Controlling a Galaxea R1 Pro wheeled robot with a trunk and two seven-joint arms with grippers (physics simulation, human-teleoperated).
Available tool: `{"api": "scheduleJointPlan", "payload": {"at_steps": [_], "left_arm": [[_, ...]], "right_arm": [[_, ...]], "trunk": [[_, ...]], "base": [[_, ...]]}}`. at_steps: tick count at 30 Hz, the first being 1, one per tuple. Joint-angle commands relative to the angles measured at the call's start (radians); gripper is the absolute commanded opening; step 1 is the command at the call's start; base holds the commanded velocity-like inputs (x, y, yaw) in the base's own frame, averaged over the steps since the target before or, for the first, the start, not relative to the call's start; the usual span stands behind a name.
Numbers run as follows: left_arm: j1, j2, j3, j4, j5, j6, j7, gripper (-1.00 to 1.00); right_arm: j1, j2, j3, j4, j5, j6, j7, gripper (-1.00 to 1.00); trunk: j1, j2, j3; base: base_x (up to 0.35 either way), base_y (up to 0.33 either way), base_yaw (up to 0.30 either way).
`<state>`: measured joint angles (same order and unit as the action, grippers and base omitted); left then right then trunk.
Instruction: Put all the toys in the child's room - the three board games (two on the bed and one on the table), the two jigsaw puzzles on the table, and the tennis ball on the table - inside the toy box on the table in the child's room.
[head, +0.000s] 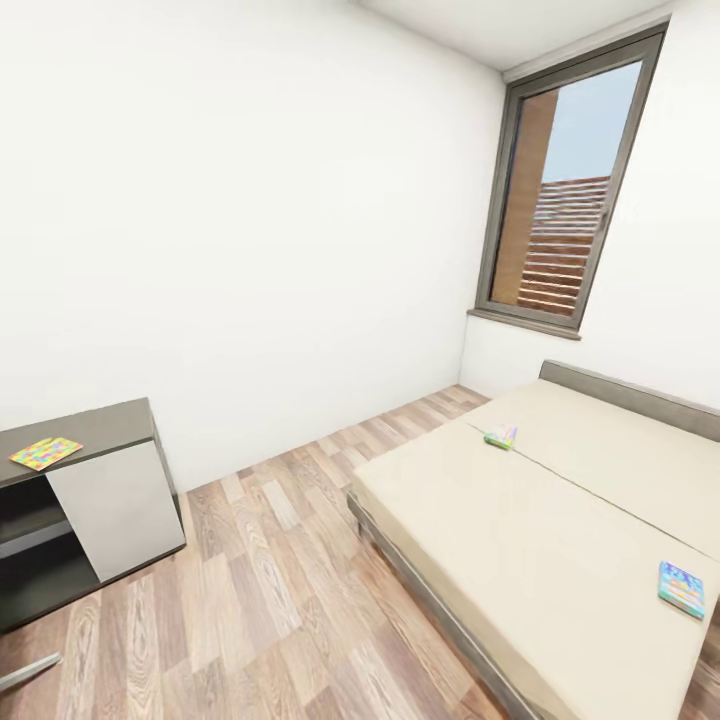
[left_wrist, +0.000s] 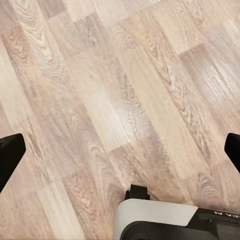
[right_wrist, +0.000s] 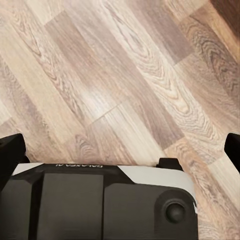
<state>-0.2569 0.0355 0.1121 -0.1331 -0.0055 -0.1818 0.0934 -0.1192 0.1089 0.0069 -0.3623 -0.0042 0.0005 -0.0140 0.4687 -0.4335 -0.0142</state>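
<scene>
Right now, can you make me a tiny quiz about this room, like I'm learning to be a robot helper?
1. How many game boxes lie on the bed?
2. True or false: the left gripper holds a toy.
3. The colourful puzzle board lies on: A) the floor, B) the dark desk, C) the bed.

Key: 1. Two: the green-edged box and the blue box. 2. False; it is open over bare floor. 3. B.

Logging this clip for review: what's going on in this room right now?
Nothing is being handled. Both grippers, left and right, are open, empty, pointing at the wood-plank floor. Two flat colourful game boxes, one green-edged, one light blue, lie on the beige bed. A thin multicoloured puzzle square lies on the dark grey desk.
</scene>
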Motion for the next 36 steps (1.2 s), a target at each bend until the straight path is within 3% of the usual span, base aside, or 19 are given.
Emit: {"api": "scheduleJointPlan", "payload": {"at_steps": [1, 12, 30, 36], "left_arm": [[-0.001, 0.0, 0.005, 0.001, -0.001, -0.004, 0.0, 1.0], [-0.001, -0.001, 0.004, 0.001, -0.001, -0.004, 0.0, 1.0], [-0.001, -0.002, 0.004, 0.001, -0.001, -0.004, 0.0, 1.0], [-0.001, -0.003, 0.004, 0.001, -0.001, -0.004, 0.0, 1.0]], "right_arm": [[0.0, 0.0, 0.001, 0.0, 0.0, -0.008, -0.001, 1.0], [0.001, -0.001, 0.002, 0.013, 0.007, -0.07, 0.0, 1.0], [0.001, 0.0, 0.001, 0.013, 0.003, -0.068, -0.001, 1.0], [0.001, 0.005, 0.001, 0.013, 0.002, -0.06, -0.001, 1.0]], "trunk": [[0.0, -0.002, -0.002], [0.0, -0.002, -0.002], [0.0, -0.002, -0.002], [0.0, -0.002, -0.002]], "base": [[0.0, -0.007, 0.001], [-0.039, -0.002, 0.0], [-0.056, -0.034, 0.0], [-0.009, -0.204, 0.106]]}}
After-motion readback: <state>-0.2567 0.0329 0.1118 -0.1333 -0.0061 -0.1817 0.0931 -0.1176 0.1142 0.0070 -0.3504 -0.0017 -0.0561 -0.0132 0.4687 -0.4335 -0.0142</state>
